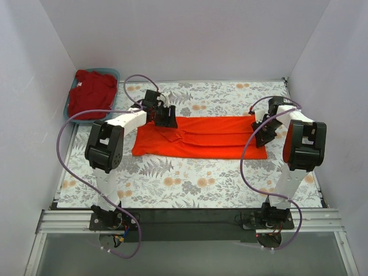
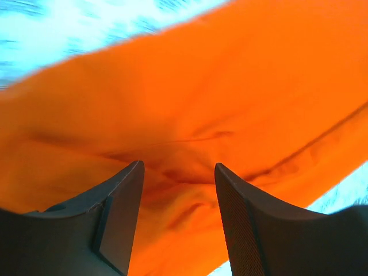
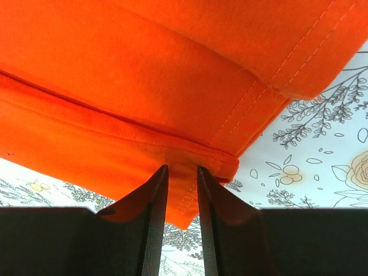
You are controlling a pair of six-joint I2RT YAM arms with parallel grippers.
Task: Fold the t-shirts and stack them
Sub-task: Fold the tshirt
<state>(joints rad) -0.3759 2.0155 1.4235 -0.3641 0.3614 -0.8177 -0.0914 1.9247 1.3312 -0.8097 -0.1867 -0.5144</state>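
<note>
A: So, where's the shirt?

B: The orange-red t-shirt (image 1: 207, 138) lies as a long folded strip across the middle of the tabletop (image 1: 190, 178), running left to right. My left end effector (image 1: 167, 118) is at its far edge near the left end. My right end effector (image 1: 265, 131) is at the right end.

A: States?

B: Left is partly wide, fingers (image 2: 123, 195) apart over puckered cloth, with nothing clamped that I can see. Right is narrow, open just over the stitched hem corner.

A: Room to move?

B: There's bare floral tabletop in front of the strip's near edge and behind its far edge. The strip's right end stops well short of the right wall (image 1: 339, 86). The crimson t-shirt (image 1: 91, 93) is bunched in the blue bin (image 1: 113, 73) at the far-left corner, well apart from the strip.

A: What do the wrist views add?

B: The right wrist view shows the layered fold edges, the double stitching and the hem just below my fingers (image 3: 155, 195). Overhead, the end effector hides all of that. The left wrist view is nearly all orange, with blurred tabletop at the corners. Only the overhead view shows the bin and both ends of the strip together.
</note>
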